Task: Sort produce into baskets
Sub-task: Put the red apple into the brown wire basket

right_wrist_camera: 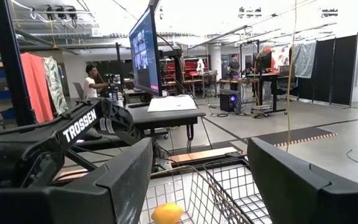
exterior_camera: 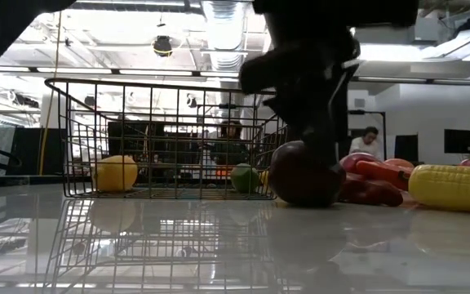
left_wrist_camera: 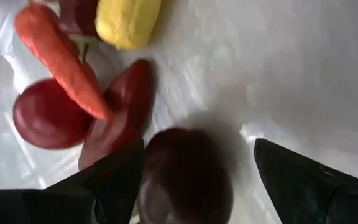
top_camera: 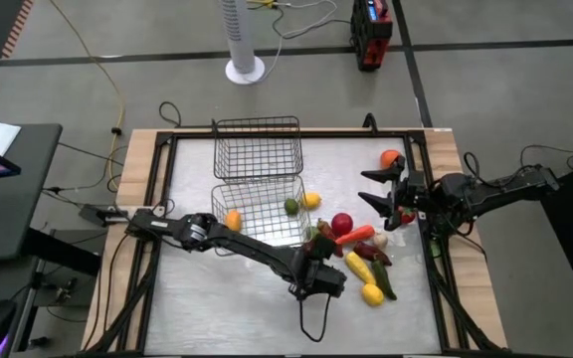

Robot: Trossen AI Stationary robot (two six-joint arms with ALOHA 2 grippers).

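Reaching: our left gripper [top_camera: 318, 261] is down at the table in the produce pile, just in front of the near basket's right corner.
Left fingers: spread, one finger [left_wrist_camera: 104, 186] to each side of a dark red apple [left_wrist_camera: 185, 180]; in the left wrist view we cannot tell whether they touch it.
Same apple, low view: dark and round [exterior_camera: 304, 173], it sits on the table under our left arm, just beside the basket's wire side.
Around it: a carrot [left_wrist_camera: 61, 59] lies across a brighter red apple [left_wrist_camera: 45, 115] and a dark chili [left_wrist_camera: 126, 109]; a yellow piece [left_wrist_camera: 129, 22] lies beyond them.
Rest of the pile: from above we see the red apple [top_camera: 341, 223], the carrot [top_camera: 356, 236], a lemon [top_camera: 372, 294], and an orange [top_camera: 391, 158] well apart near the table's far right edge.
Corn: the cob [exterior_camera: 455, 187] lies on the table at the right in the low view.
Near basket [top_camera: 257, 189]: it holds a yellow lemon [top_camera: 233, 220] at its left and a green lime [top_camera: 291, 207] at its right; another lemon [top_camera: 311, 200] is at its right side, and we cannot tell whether inside or out.
Far basket [top_camera: 257, 127]: it sits right behind the near one.
Right gripper [top_camera: 378, 188]: it waits raised over the table's right side, fingers spread, nothing between them.
Background: a person [exterior_camera: 369, 140] sits in the room beyond the table.
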